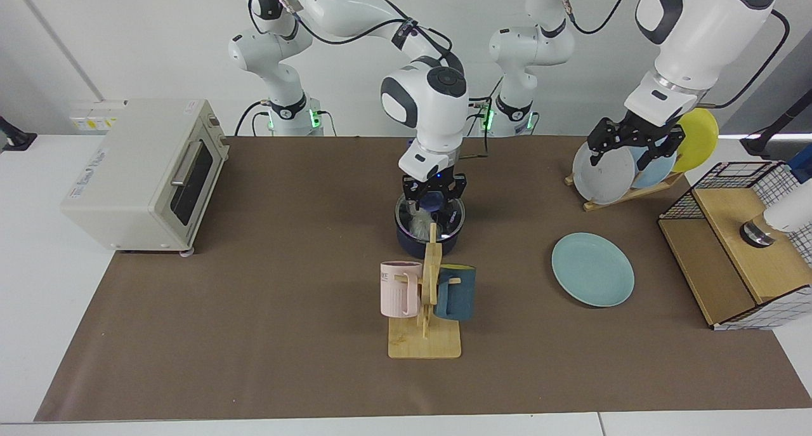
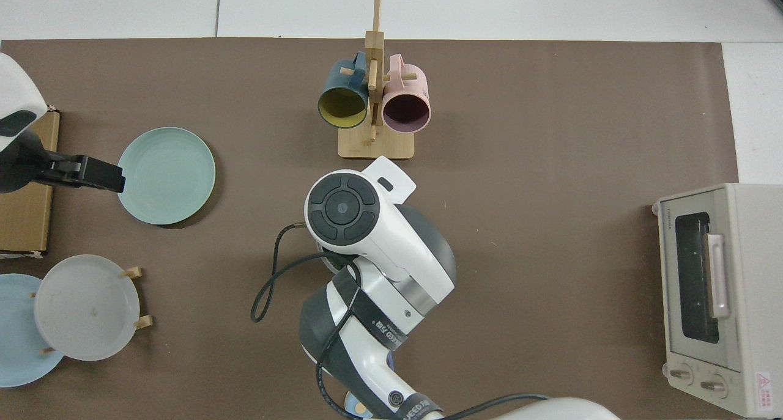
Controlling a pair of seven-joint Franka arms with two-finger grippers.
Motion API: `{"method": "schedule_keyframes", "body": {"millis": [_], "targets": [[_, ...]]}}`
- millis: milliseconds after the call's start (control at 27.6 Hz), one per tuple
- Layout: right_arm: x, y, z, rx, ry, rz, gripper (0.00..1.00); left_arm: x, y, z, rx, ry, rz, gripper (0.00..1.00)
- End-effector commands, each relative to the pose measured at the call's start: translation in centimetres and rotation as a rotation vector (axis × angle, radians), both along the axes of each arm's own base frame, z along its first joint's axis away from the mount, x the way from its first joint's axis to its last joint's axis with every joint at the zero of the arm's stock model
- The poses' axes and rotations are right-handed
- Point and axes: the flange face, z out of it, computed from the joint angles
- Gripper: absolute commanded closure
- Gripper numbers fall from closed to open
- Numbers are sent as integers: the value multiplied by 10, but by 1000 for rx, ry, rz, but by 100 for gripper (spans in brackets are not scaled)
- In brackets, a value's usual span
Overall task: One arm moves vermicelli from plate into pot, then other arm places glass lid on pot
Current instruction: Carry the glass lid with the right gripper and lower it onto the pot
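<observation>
Two Franka arms work over a brown table mat [image 1: 254, 334], and the views split what can be learned of them. Largest beyond the arms is the toaster oven [image 1: 143, 172], well off to the side of the right gripper [image 1: 434, 193]. That gripper, on the arm whose base stands at the facing view's left, hangs straight down over the pot [image 1: 412, 240] with its fingers closed on the blue knob of the glass lid [image 1: 444, 221]. The lid seems to sit level on the pot's rim, though the mug rack [image 1: 426, 309] just in front hides part of that edge. Through the glass, directly under the gripper, the vermicelli [image 1: 419, 223] shows as a pale tangle inside the pot.

From above, the right arm's wrist covers pot, lid and noodles entirely; only the rack with its pink mug [image 2: 405, 107] and dark blue mug [image 2: 342, 105] shows beyond it.

The left gripper [image 1: 627, 149] waits, raised before the plate rack [image 1: 625, 195], its fingers spread apart and holding nothing. The teal plate [image 1: 592, 269] lies bare on the mat below and nearer the camera. In the top view one dark finger [image 2: 92, 172] reaches just to that plate's edge. A grey-white plate [image 1: 602, 176] and a yellow plate [image 1: 698, 131] stand behind the gripper.
</observation>
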Motion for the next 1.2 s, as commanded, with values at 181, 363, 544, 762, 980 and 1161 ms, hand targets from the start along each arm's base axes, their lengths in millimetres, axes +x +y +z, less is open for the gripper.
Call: {"method": "schedule_keyframes", "body": {"millis": [181, 363, 544, 762, 980, 1161], "targets": [[1, 1, -6, 18, -16, 28, 100, -7, 1, 0, -13, -13, 10, 0], [1, -1, -8, 13, -14, 31, 100, -6, 1, 1, -13, -16, 11, 0], [2, -2, -8, 13, -14, 40, 100, -7, 1, 1, -13, -15, 10, 0], [6, -7, -10, 12, -14, 41, 100, -6, 1, 1, -13, -16, 10, 0], [7, -7, -9, 13, -15, 46, 100, -6, 1, 0, -13, -15, 10, 0], [9, -7, -7, 18, -19, 41, 99, -7, 1, 0, -13, -15, 10, 0]]}}
